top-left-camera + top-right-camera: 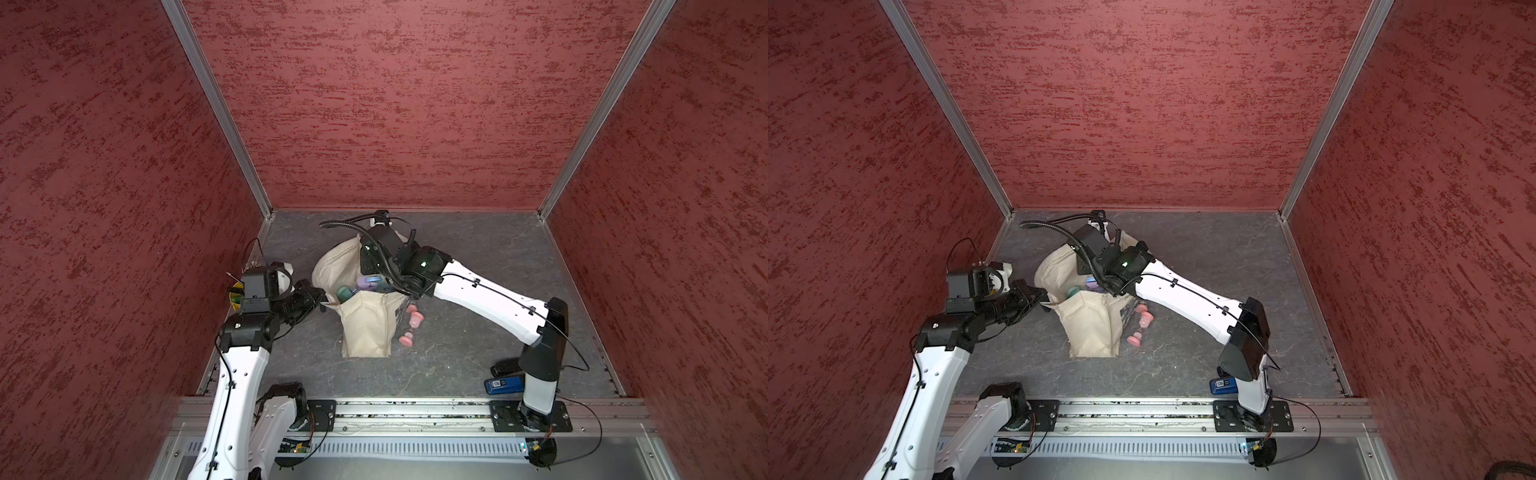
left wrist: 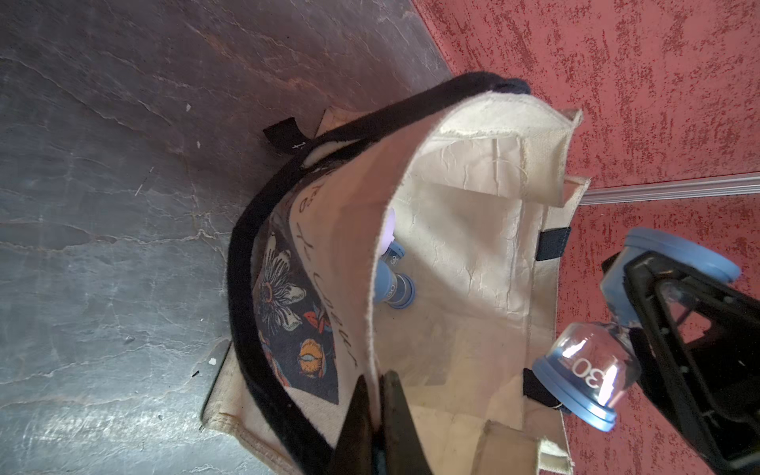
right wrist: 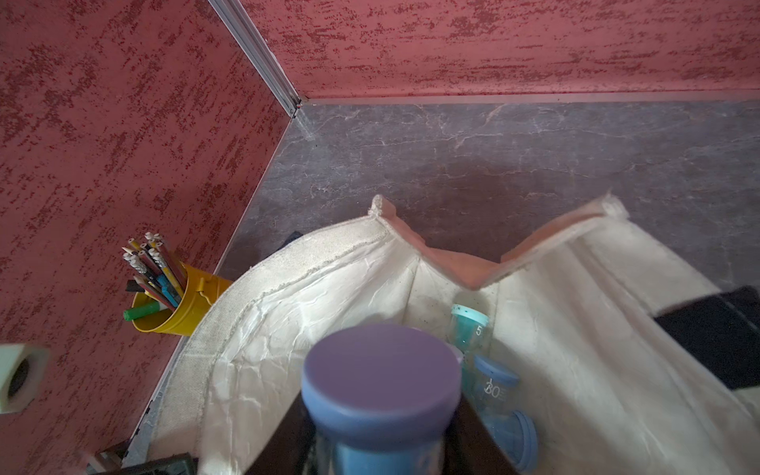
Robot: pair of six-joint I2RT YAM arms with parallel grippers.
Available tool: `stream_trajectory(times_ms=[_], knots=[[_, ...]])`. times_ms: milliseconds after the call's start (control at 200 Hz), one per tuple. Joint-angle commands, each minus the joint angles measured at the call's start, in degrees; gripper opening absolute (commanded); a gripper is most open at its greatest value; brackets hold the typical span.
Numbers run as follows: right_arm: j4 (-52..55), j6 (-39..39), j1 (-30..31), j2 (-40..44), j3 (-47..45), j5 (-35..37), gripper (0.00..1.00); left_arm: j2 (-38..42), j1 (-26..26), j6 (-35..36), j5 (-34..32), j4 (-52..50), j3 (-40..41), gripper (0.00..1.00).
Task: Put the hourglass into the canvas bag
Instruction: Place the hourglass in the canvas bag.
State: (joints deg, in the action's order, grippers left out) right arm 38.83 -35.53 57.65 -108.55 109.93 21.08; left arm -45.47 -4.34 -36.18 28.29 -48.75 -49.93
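hourglass (image 2: 592, 366) with blue caps clamped in right gripper (image 2: 645, 325) over open canvas bag (image 2: 464, 246) mouth, not yet released; left gripper (image 2: 380, 395) pinches rim; teal hourglass (image 3: 469, 325) and second blue hourglass (image 3: 493, 386) already inside, pink hourglass (image 1: 411, 328) lies outside on table (image 1: 457, 365).

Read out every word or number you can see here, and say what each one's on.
"30": glass of the blue hourglass in the right gripper.
"30": second blue hourglass, lying inside the canvas bag.
"5": teal hourglass inside the bag.
Cursive print on the bag's outside: partly hidden, unreadable.
Label on the blue box: too small to read.
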Motion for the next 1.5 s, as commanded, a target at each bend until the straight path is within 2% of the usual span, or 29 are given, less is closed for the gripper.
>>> stream_trajectory(times_ms=[0, 291, 461, 706, 862, 1082, 1287, 1498], knots=[[-1.07, 0.21, -0.16, -0.72, -1.47, -1.25, 0.09, -0.06, -0.41, 0.11, 0.97, 0.76, -1.41, 0.0], [-4.51, -0.18, 1.18, 1.68, -10.08, -7.78, 0.08, -0.52, -0.67, -0.73, 1.26, 1.72, -1.4, 0.0], [-7.58, -0.37, 2.26, 3.74, -14.92, -14.2, 0.08, -1.51, -0.85, -1.02, 1.24, 2.78, -1.67, 0.0], [-9.85, -1.86, 3.35, 6.96, -20.43, -15.83, 0.09, -2.08, -0.95, -0.47, 0.93, 2.62, -2.82, 0.0], [-6.78, -2.27, 3.35, 6.44, -16.72, -12.87, 0.11, -1.68, -0.93, -0.6, 1.15, 2.61, -2.2, 0.0], [1.51, -4.55, 2.29, 0.94, -5.81, -8.37, 0.13, -1.17, -0.93, -0.11, 1.36, 2.04, -2.05, 0.0], [3.02, -5.97, -0.52, -3.16, -0.49, -11.78, 0.16, -1.19, -0.78, -0.16, 1.67, 2.13, -2.19, 0.0], [5.3, -5.82, -0.74, -7.58, 2.86, -12.44, 0.18, -0.97, -0.76, -0.11, 1.66, 2.17, -2.06, 0.0]])
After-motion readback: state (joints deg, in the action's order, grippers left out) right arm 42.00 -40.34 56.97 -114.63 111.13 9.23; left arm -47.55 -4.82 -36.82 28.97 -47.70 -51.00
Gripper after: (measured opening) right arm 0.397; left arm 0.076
